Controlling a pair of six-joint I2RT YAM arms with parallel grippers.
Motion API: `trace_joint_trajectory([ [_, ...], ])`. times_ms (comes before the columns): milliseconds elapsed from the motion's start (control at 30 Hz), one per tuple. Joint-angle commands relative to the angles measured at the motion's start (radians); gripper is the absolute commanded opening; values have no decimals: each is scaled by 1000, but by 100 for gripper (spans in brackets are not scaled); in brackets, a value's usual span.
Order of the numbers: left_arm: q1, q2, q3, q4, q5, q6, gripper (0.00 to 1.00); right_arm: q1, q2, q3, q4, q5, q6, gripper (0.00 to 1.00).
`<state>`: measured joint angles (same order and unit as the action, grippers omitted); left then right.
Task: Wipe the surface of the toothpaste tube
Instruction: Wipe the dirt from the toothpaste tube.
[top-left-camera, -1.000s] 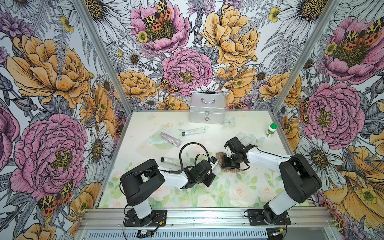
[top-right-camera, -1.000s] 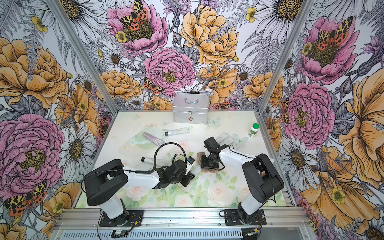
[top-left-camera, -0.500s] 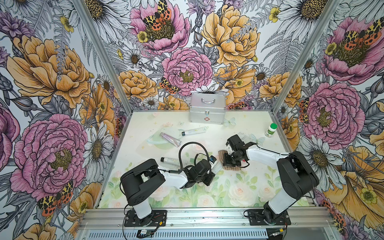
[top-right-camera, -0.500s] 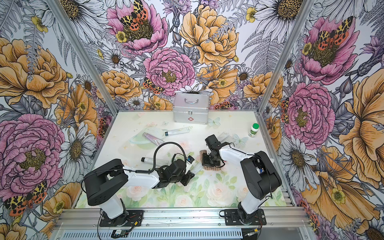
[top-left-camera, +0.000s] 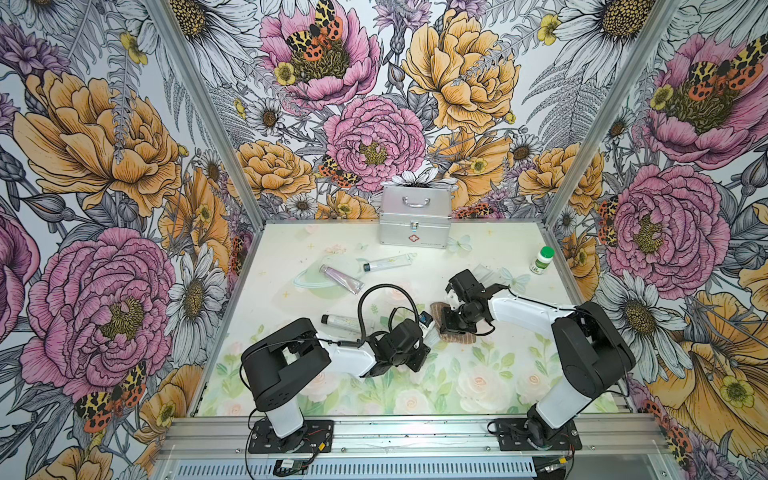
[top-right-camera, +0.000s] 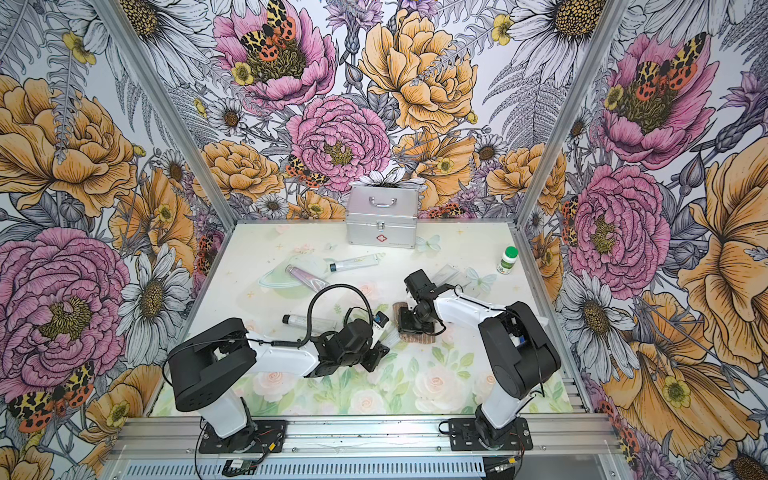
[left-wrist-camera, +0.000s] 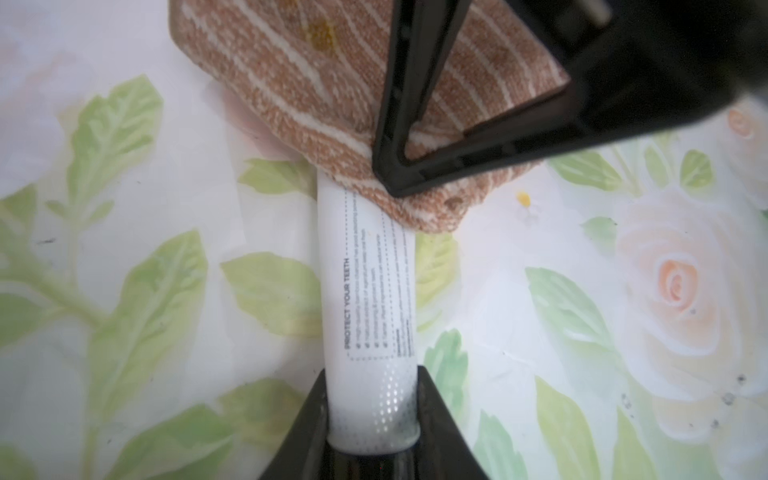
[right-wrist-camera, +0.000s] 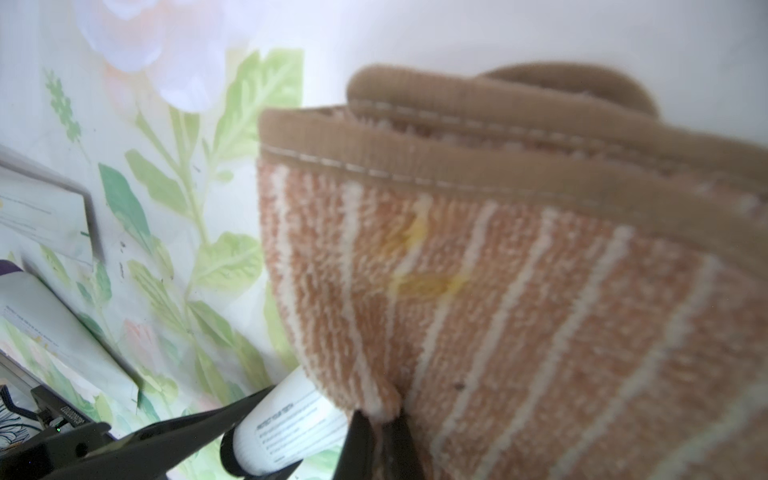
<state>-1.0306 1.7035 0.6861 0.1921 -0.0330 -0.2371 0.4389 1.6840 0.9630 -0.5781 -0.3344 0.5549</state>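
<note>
Table (top-left-camera: 478, 374): pale floral mat, inside flower-printed walls.

Left arm lies low along the near side and reaches right toward centre. The left gripper (left-wrist-camera: 372, 407) is clamped on one end of the toothpaste tube (left-wrist-camera: 370, 291), one finger on each side.

Right arm comes in from the right, elbow bent, wrist tipped down at the table. The right gripper (right-wrist-camera: 380, 419) is pinched tight on a fold of the cloth (right-wrist-camera: 540, 311).

Metal case (top-left-camera: 415, 224): far centre against the back wall, lid closed, handle on top, red cross-type emblem on the front.

Cloth is a folded brown towel with thin white stripes, a tan stitched hem and a yellow smear on the pile. One corner lies over the tube's free end.

Tube sits near centre of the table, between the two grippers. Body is white with a grey dot pattern by the held end. Dashed text box reads "PROTECT YOUR TEETH"; the smaller lines are unreadable.

Three other tubes lie left of centre: purple tube (top-left-camera: 340, 278), white tube (top-left-camera: 386, 263) with a dark cap, and clear tube (top-left-camera: 345, 321) with a black cap.

Green-capped bottle (top-left-camera: 542, 260): far right, upright, label too small to read.
</note>
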Motion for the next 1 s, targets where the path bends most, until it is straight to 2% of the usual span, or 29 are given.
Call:
trace_joint_trajectory([
  [0, -21, 25, -23, -45, -11, -16, 25, -47, 73, 17, -13, 81, -41, 0],
  [167, -31, 22, -30, -45, -24, -19, 25, -40, 83, 40, -11, 55, -32, 0],
  [567, -36, 40, -5, -56, -40, -4, 25, 120, -11, -14, 13, -44, 49, 0],
  [733, -36, 31, -10, -55, -50, -2, 25, 85, 26, -26, 12, -2, 20, 0],
  [967, -76, 12, -25, -73, -120, -9, 25, -25, 105, 10, 5, 83, -32, 0],
])
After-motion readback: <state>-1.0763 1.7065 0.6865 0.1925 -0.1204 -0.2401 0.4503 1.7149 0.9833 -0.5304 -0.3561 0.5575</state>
